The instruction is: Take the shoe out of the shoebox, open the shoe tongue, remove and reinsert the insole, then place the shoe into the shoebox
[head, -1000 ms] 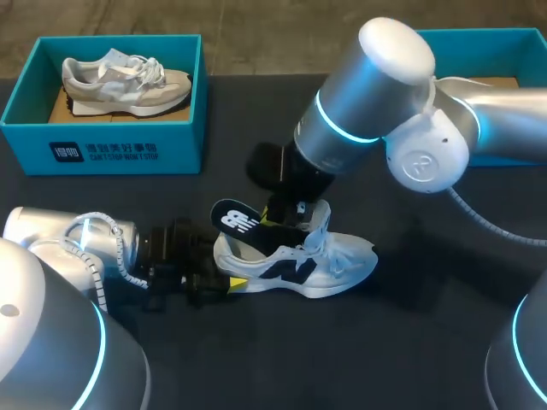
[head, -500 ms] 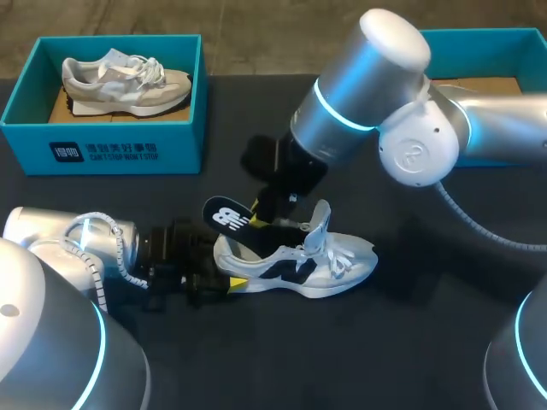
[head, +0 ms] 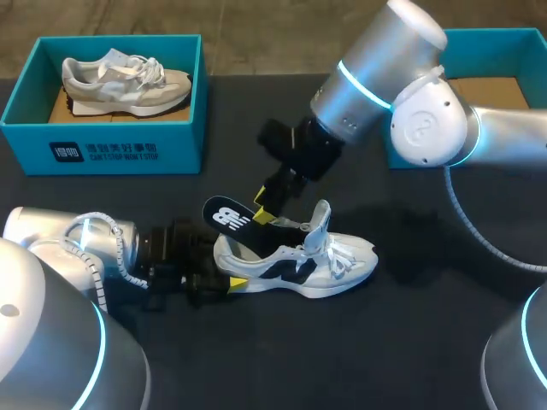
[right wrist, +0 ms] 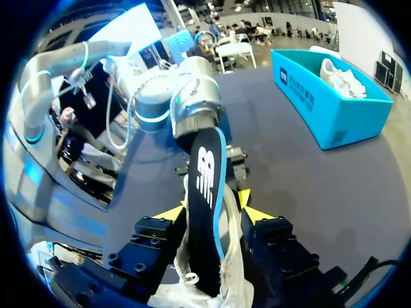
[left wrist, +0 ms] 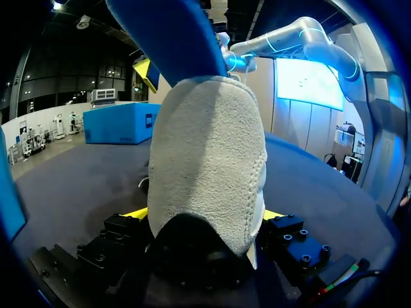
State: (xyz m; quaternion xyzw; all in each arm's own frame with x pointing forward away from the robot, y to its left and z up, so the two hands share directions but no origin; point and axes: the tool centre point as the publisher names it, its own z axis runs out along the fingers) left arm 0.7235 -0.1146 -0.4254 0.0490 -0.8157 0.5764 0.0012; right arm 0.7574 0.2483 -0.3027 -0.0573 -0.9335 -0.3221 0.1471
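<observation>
1. Head view: the left gripper (head: pixel 229 283) is clamped on the heel of the shoe (head: pixel 308 265), which lies on its sole on the table (head: pixel 410 350). A weak hold there could let the shoe lift or skid.
2. The insole (head: pixel 229 215) sticks half out of the collar, and its hidden forepart may snag inside.
3. The right gripper (head: pixel 263 207) is letting go of the insole near its middle. If it grips again, a steep pull could bend it, or the insole could slip free.

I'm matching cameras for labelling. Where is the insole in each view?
Head view: insole juts from the white shoe at its heel end.
Left wrist view: the blue shape above the shoe's heel.
Right wrist view: insole upright between the right gripper's jaws.
Shared landmark: the white shoe.
</observation>
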